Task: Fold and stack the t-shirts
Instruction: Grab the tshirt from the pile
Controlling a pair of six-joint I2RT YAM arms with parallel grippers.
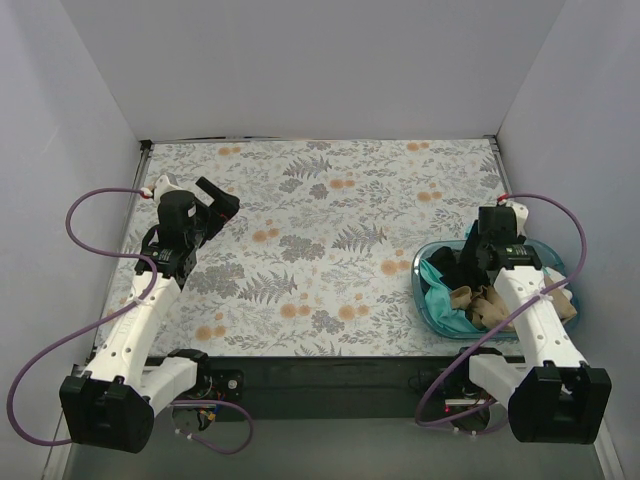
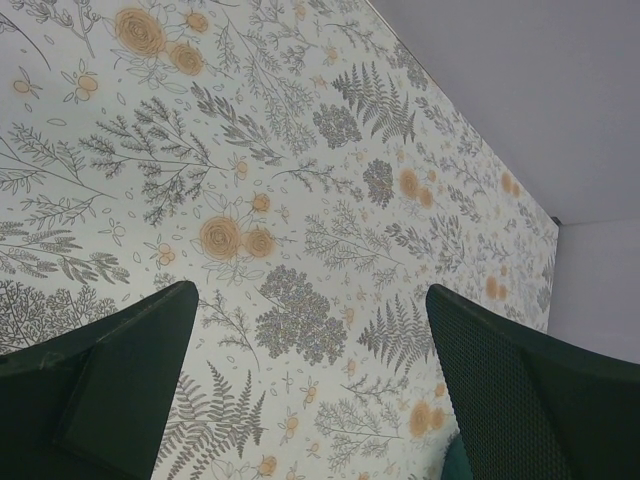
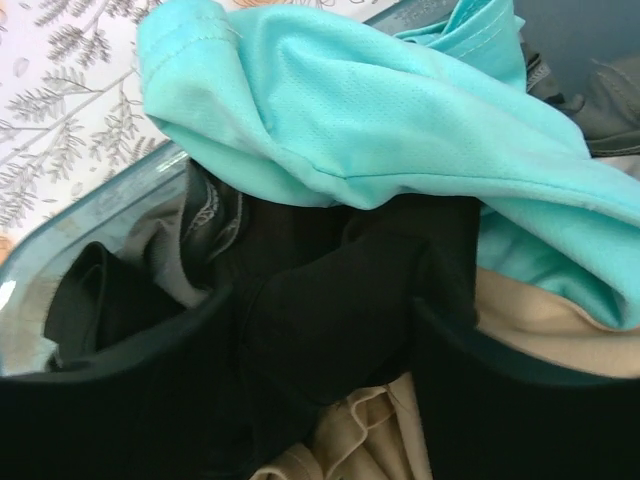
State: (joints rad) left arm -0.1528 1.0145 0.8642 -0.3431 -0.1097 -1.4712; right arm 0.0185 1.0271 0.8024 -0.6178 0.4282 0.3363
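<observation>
You are looking at two white-and-black arms trailing purple cables.
The left arm and right arm are wearing white shells on their long links, with boxy black housings at shoulder and wrist. A purple cable is looping off each. The left gripper is showing dark green fingers, one pad finely meshed.

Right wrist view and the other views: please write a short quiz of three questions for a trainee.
1. True or false: the left end effector grips cloth.
2. Which t-shirt lies between the jaws of the right end effector? A teal, B black, C tan.
3. Fill in: the t-shirts lie in a blue ___.
Key: 1 false; 2 B, the black t-shirt; 3 tub.
</observation>
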